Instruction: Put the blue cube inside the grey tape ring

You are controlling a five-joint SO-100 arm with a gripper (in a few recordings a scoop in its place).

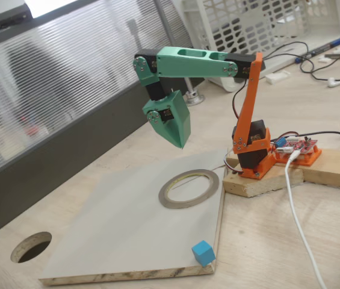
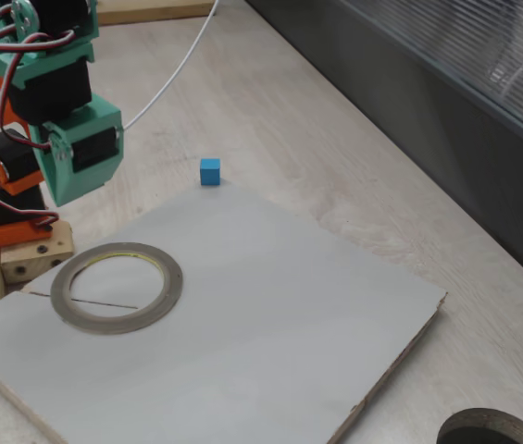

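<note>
So the small sky-blue cube (image 1: 203, 253) is parked right at the corner of the pale grey board (image 1: 115, 235), well apart from the flat grey tape ring (image 1: 189, 188), and the green claw (image 1: 180, 143) hangs up in the air over the board's far side near the ring, holding nothing, jaws looking pinched together to a point as far as I can tell. For the grab I'd swing over the cube, spread the jaws first, then come straight down square to its faces so it doesn't get nudged off the board edge.
</note>
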